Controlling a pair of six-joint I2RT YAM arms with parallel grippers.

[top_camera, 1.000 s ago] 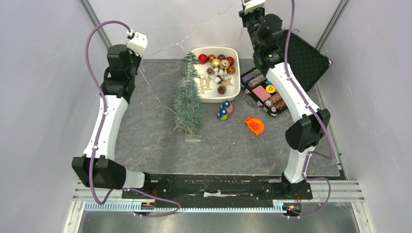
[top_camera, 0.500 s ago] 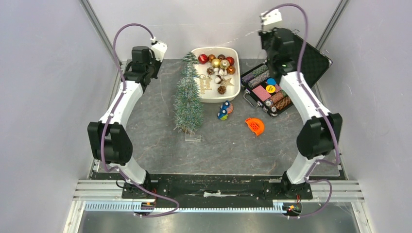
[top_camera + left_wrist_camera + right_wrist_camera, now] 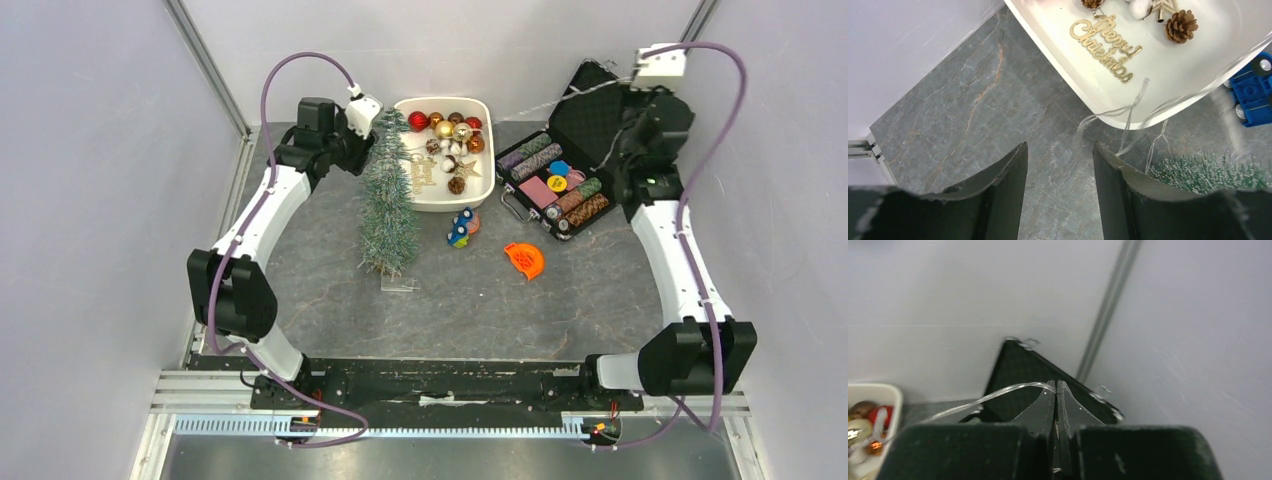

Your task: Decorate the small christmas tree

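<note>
gold "merry christmas" sign (image 3: 1105, 45) in white tray (image 3: 1168, 70); left claw (image 3: 1059, 150) open, right claw (image 3: 1056, 385) pinches clear strand (image 3: 998, 394).

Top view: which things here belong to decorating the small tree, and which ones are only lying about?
For the job:
- small christmas tree
- white tray of ornaments
- clear strand, pinched in the right gripper

Lying about:
- open black case
- orange object
- blue toy vehicles beside the tray
</note>
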